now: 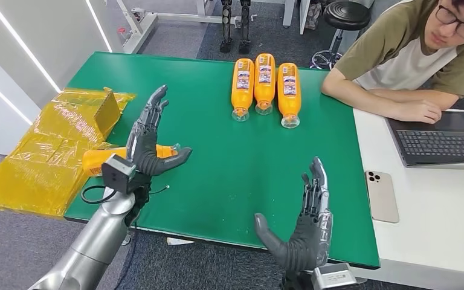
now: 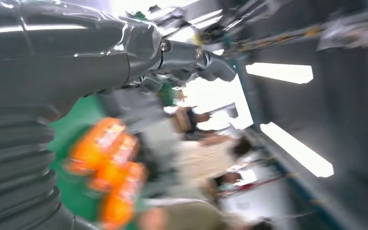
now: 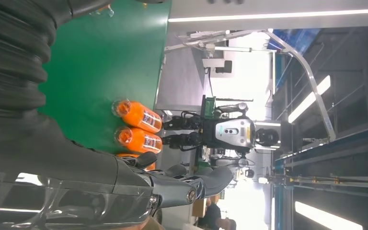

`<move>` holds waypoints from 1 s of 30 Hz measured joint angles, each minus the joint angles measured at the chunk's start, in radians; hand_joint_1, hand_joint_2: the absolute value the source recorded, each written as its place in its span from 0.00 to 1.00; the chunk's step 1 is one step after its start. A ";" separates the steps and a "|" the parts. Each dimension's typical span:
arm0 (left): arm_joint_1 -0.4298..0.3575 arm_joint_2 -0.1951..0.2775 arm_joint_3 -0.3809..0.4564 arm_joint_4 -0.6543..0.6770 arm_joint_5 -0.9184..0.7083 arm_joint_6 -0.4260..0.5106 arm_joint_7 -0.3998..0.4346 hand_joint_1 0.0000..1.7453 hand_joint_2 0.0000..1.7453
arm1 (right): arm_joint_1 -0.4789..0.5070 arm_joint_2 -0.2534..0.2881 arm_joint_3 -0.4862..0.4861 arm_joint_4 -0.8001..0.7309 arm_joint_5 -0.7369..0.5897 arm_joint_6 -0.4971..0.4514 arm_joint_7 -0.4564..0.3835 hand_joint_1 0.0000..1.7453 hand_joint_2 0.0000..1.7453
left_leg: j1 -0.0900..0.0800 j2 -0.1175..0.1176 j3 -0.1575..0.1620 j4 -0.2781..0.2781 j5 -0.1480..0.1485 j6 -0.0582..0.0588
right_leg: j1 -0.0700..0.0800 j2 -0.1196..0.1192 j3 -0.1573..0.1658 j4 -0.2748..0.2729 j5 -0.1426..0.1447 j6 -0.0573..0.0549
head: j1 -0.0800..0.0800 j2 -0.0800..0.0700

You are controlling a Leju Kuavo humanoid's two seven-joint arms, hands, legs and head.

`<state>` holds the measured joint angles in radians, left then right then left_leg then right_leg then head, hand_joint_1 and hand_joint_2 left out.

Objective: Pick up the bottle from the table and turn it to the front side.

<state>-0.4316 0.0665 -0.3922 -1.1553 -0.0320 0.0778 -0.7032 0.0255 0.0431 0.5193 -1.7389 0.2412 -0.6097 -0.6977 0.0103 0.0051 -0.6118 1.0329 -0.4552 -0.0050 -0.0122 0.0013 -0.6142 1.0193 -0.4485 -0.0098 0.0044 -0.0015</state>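
Green mat: I see the table (image 1: 241,163) covered in green, with a white desk (image 1: 435,235) butted against its right side.
Bottle: an orange bottle (image 1: 99,158) lies on its side at the left edge of the green, partly hidden behind my left hand. I cannot tell from here which face is up.
Left hand: my left hand (image 1: 148,136) is raised in front of that bottle, fingers stretched out and close together, thumb pointing right. It grasps nothing; whether it touches the bottle I cannot tell.
Right hand: my right hand (image 1: 305,226) is up over the near edge of the table, fingers straight and spread, thumb out to the left, released and holding nothing.
Row of three: three more orange bottles (image 1: 264,84) lie side by side at the far middle of the table, caps toward me, labels showing. My right wrist view shows two of them against the green.
Left wrist view: blurred; I make out orange shapes on green and little else.
Yellow wrap: crumpled yellow film (image 1: 48,151) lies over the table's left end, just beside the bottle.
Person: someone (image 1: 411,54) sits at the far right, forearm on the table corner, beside a laptop (image 1: 444,139).
Phone: a phone (image 1: 382,196) lies face down on the white desk, near the green edge.
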 joint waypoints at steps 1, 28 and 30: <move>0.020 -0.016 0.006 -0.060 0.010 -0.005 0.000 0.00 1.00 | 0.001 0.000 -0.001 0.001 0.002 0.002 0.000 0.00 1.00 | 0.000 0.000 0.000 0.000 0.000 0.000 | 0.000 0.000 0.000 0.000 0.000 0.000 | 0.000 0.000; 0.254 -0.329 0.211 -0.392 0.082 -0.054 0.000 0.00 1.00 | 0.008 0.025 -0.037 0.012 0.032 -0.008 0.031 0.00 1.00 | 0.000 -0.001 -0.001 0.000 -0.002 0.002 | 0.000 -0.002 0.000 0.000 -0.001 0.001 | 0.001 0.000; 0.254 -0.329 0.211 -0.392 0.071 -0.039 0.000 0.00 1.00 | 0.010 0.026 -0.040 0.012 0.032 -0.009 0.031 0.00 1.00 | 0.000 -0.001 -0.001 0.000 -0.002 0.002 | 0.000 -0.002 0.000 0.000 -0.001 0.001 | 0.001 0.000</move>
<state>-0.1776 -0.2625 -0.1808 -1.5469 0.0385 0.0385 -0.7029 0.0355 0.0690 0.4791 -1.7269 0.2734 -0.6188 -0.6672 0.0103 0.0041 -0.6128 1.0329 -0.4570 -0.0028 -0.0121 -0.0005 -0.6137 1.0189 -0.4492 -0.0088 0.0057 -0.0015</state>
